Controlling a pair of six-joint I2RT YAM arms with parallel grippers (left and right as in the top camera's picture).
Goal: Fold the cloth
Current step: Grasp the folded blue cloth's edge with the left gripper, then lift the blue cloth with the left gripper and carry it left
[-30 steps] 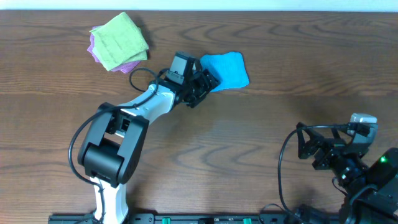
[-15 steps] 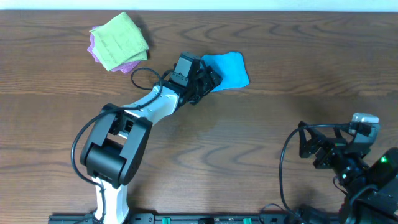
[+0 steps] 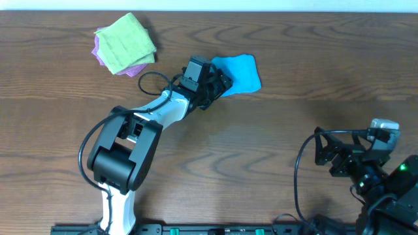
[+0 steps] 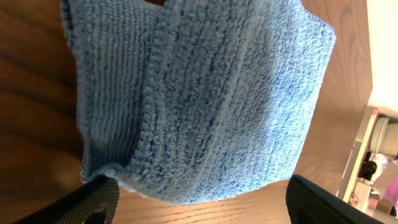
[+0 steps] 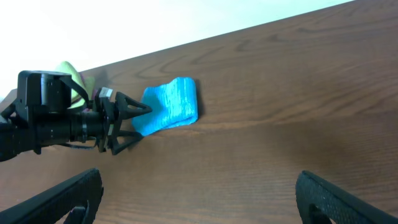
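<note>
The sky-blue cloth point(image 3: 239, 72) lies folded over on the table at the upper middle. It fills the left wrist view point(image 4: 205, 99), with a fold seam running down it, and shows small in the right wrist view point(image 5: 171, 106). My left gripper point(image 3: 221, 83) is open at the cloth's left edge, its fingertips point(image 4: 199, 208) spread wide just short of the near edge, holding nothing. My right gripper point(image 3: 328, 156) is open and empty over bare table at the lower right, its fingers point(image 5: 199, 199) far apart.
A light green cloth point(image 3: 125, 42) lies on a purple cloth point(image 3: 99, 53) at the upper left. The table's far edge runs along the top of the overhead view.
My left gripper has edged slightly up and right toward the cloth. The cloth and the right arm have not moved.
</note>
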